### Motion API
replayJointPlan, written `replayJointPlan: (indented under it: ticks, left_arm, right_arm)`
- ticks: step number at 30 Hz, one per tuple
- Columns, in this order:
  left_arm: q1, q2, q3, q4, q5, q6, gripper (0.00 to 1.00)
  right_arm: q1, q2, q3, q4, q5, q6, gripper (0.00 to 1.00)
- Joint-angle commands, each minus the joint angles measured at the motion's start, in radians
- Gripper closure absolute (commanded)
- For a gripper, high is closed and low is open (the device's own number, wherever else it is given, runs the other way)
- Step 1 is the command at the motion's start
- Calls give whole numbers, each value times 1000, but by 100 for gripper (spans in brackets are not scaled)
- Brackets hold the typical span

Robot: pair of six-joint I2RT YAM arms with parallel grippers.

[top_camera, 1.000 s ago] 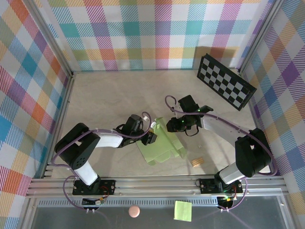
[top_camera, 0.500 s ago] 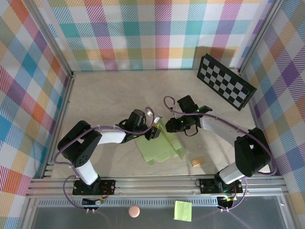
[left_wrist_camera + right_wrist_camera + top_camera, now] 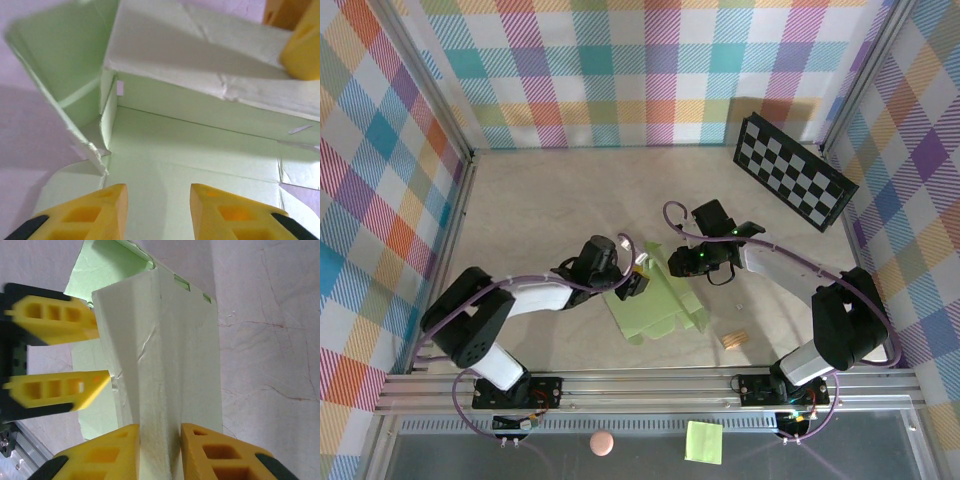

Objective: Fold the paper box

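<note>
Paper box (image 3: 662,308) partly under left end effector (image 3: 634,284); possibly wooden block (image 3: 733,340) near.

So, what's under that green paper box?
The paper box lies on the pale table, which shows beside it. Anything directly beneath the flat card is covered.

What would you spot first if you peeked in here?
The pale green paper box in the middle of the table, half folded. The right pincer pinches its raised side, and the left pincer hangs open over its floor. Bright checked walls stand around it.
</note>
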Motion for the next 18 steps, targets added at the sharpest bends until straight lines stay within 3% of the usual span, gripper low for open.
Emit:
replayJointPlan:
  ticks: [1, 7, 10, 18]
  left_arm:
    - [18, -90, -22, -42, -19, 108, 62]
    - [86, -199, -35, -53, 50, 241, 56]
    - [104, -200, 45, -186, 49, 346, 55]
    - [111, -61, 290, -583, -22, 786, 51]
  right_arm:
    - [7, 16, 2, -9, 26, -16, 73]
    - [7, 14, 1, -14, 28, -21, 73]
    - [7, 13, 2, -20, 31, -24, 73]
    - [7, 11, 11, -29, 40, -33, 73]
